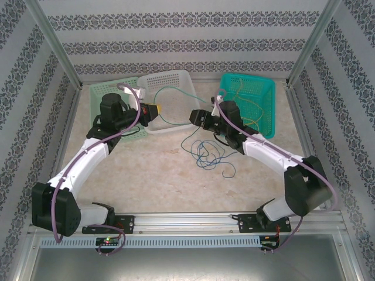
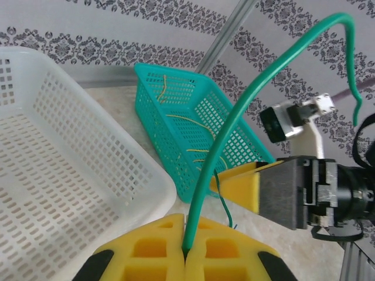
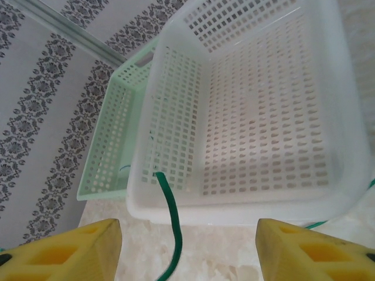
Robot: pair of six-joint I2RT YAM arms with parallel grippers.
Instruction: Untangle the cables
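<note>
My left gripper [image 1: 153,110] is shut on a green cable [image 2: 234,117] beside the white basket [image 1: 176,77]; the strand leaves the yellow pads [image 2: 158,246] and arcs high to the right. From above, the green cable [image 1: 181,89] loops over the white basket. My right gripper [image 1: 194,118] stands open just right of that basket, and a loose green cable end [image 3: 173,222] hangs between its yellow fingers [image 3: 76,252] without touching them. A blue cable [image 1: 206,155] lies in tangled loops on the table below the right gripper. Yellow cables [image 2: 187,120] lie inside the teal basket [image 2: 170,82].
A light green basket [image 1: 104,93] stands at the back left behind my left arm, the teal basket [image 1: 266,88] at the back right. The right gripper's finger [image 2: 243,184] sits close in front of my left gripper. Metal frame posts and patterned walls enclose the table.
</note>
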